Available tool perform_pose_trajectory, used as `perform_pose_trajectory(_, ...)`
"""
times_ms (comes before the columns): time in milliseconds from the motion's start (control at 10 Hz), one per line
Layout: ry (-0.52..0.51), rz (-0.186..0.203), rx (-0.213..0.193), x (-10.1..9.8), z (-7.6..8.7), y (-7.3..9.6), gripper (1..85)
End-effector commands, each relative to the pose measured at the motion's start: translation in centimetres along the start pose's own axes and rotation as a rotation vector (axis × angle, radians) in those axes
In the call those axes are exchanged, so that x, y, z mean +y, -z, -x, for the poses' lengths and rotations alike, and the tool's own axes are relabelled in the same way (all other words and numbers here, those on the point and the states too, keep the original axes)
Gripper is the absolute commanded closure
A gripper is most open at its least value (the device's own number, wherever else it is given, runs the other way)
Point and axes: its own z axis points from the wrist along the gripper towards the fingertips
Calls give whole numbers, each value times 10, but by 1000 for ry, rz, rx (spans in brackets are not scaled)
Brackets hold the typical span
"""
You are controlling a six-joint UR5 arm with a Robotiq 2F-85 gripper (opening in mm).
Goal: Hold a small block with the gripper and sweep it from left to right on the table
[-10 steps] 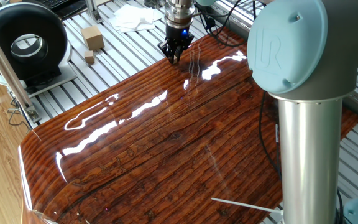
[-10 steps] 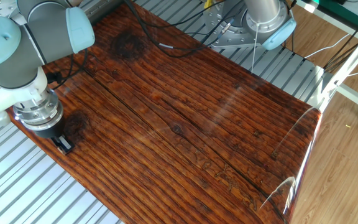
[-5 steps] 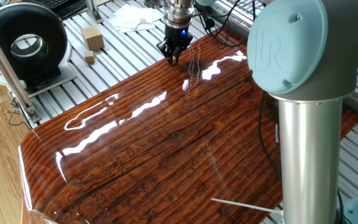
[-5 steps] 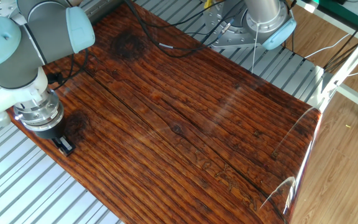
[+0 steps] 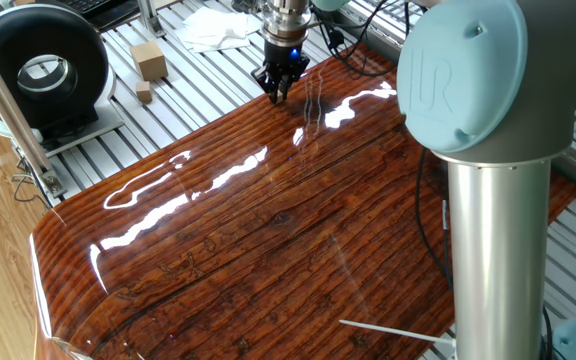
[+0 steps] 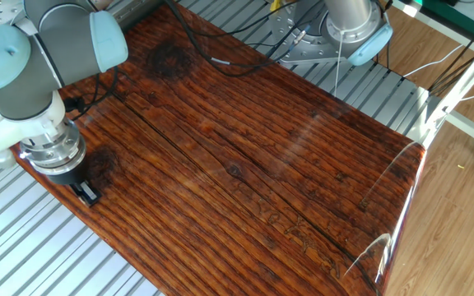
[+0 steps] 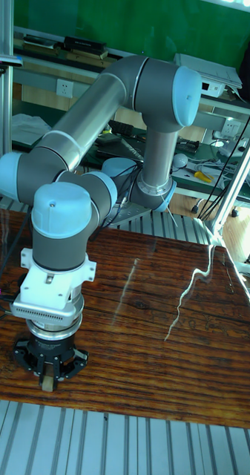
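tall fixed view: end effector low at the near left corner of the bench, pointing straight down, fingers drawn in on the small block, a light-tan piece peeking out between the black tips, at or just above the glossy wood near the bench's near edge. one fixed view: same end effector at the far edge of the bench, blue light lit on the silver wrist, tips close together, block itself too small to make out from this side. beyond, on the grey slatted base: bigger tan box-shaped block, a smaller tan piece just beside it, white cloth, round black device at far left. the other fixed view: end effector over the board's left edge, tips near the rim, jaws nearly closed; black cables trailing across the far part of the bench.
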Motion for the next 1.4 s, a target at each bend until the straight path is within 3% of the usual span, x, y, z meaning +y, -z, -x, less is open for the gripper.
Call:
perform_pose_trajectory(0,-9,7,-2,2,1,-1,847)
perform_pose_trajectory(500,2,-18,-5,-4,2,-1,847)
perform_pose_trajectory(1300,1,-7,-14,-2,5,-3,847)
